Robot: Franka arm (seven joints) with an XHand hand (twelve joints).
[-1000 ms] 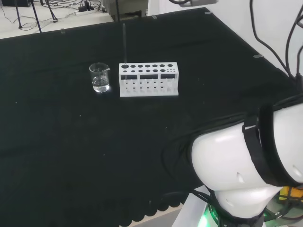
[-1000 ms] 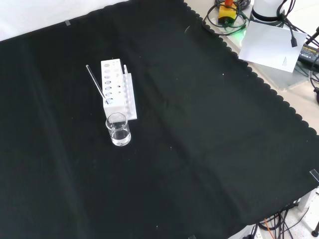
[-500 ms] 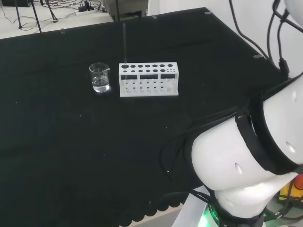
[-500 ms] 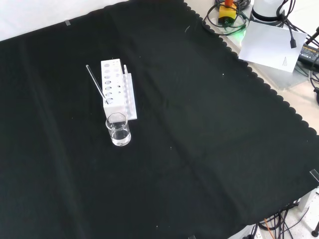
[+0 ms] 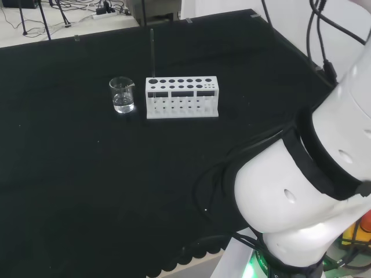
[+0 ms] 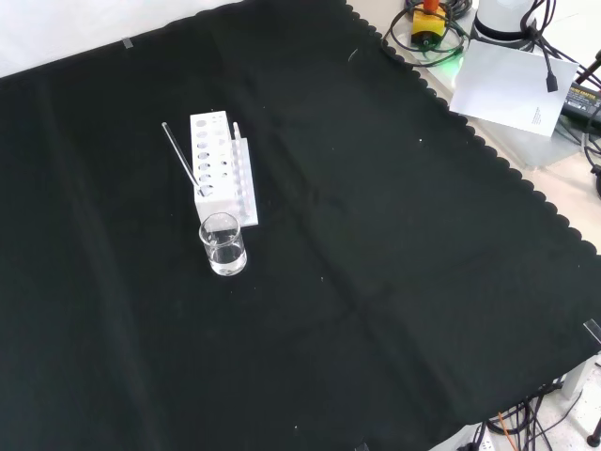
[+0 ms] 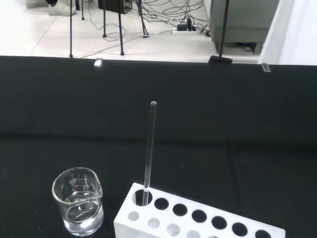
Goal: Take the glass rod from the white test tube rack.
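A white test tube rack [image 5: 182, 97] stands on the black cloth, seen also in the front view [image 6: 221, 172] and the wrist view [image 7: 198, 219]. A thin clear glass rod [image 7: 149, 148] stands upright in the rack's end hole nearest the beaker. In the head view the glass rod [image 5: 152, 52] rises from the rack's left end. In the front view the glass rod [image 6: 180, 158] leans out to the left of the rack. Nothing touches the rod.
A small glass beaker [image 5: 122, 95] with a little clear liquid stands just left of the rack in the head view, and below it in the front view [image 6: 223, 244]. The arm's big white links [image 5: 301, 191] stand at the head view's lower right. Cables and gear [image 6: 441, 28] lie past the cloth's scalloped edge.
The arm's white links in the head view have swung upward and to the right. The rack, rod and beaker have not moved.
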